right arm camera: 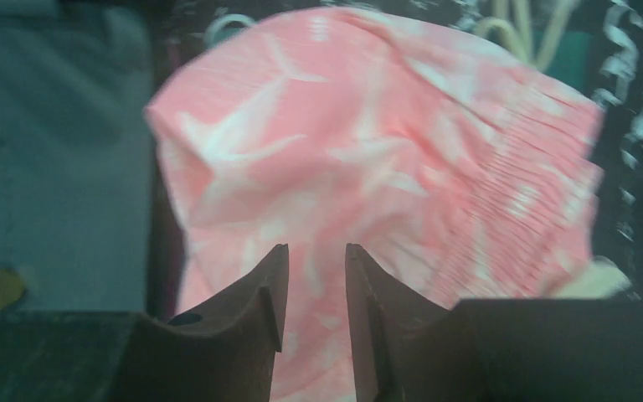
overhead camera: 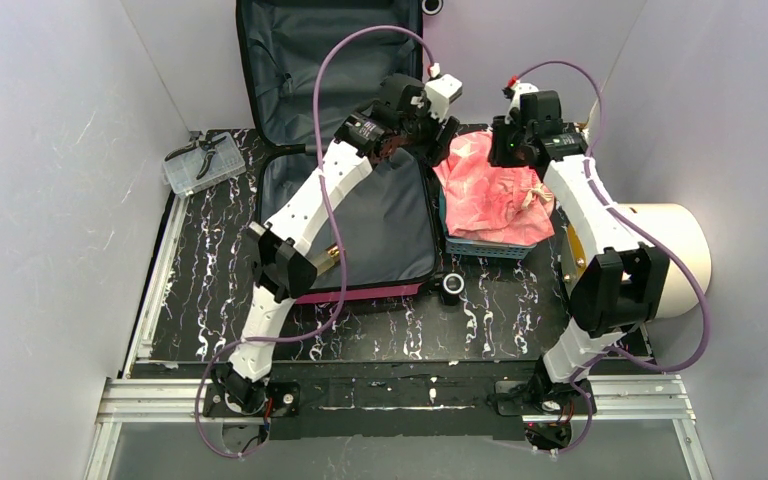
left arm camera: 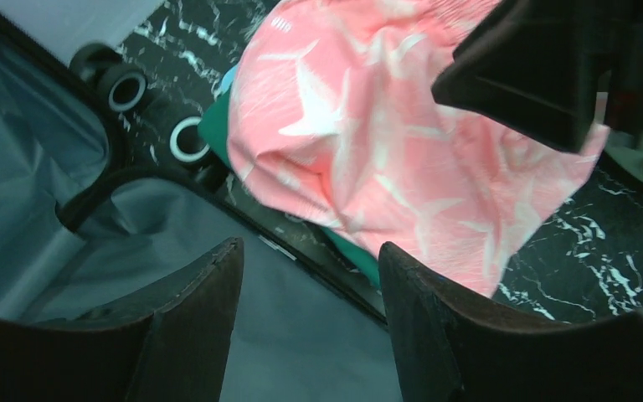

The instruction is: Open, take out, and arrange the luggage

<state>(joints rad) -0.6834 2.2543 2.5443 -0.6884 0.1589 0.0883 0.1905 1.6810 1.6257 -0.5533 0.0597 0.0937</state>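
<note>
The hot-pink suitcase [overhead camera: 360, 293] lies open on the table, its grey-lined lid [overhead camera: 310, 70] leaning on the back wall. A pink cloth with white stars [overhead camera: 490, 195] is heaped on the light-blue basket [overhead camera: 485, 247] right of the suitcase. My left gripper [overhead camera: 428, 135] is open and empty above the suitcase's right rim, next to the cloth. In the left wrist view, that gripper [left arm camera: 310, 251] has grey lining [left arm camera: 301, 335] below it and the cloth [left arm camera: 368, 142] ahead. My right gripper [overhead camera: 508, 150] hovers over the cloth's far side. In the right wrist view, this gripper [right arm camera: 316, 249] is narrowly open with nothing between the jaws, above the cloth [right arm camera: 385, 151].
A cream cylinder [overhead camera: 675, 255] lies at the right, behind the right arm. A clear box with pliers [overhead camera: 203, 163] sits at the back left. A black suitcase wheel [overhead camera: 451, 288] sticks out in front of the basket. White walls close in on three sides.
</note>
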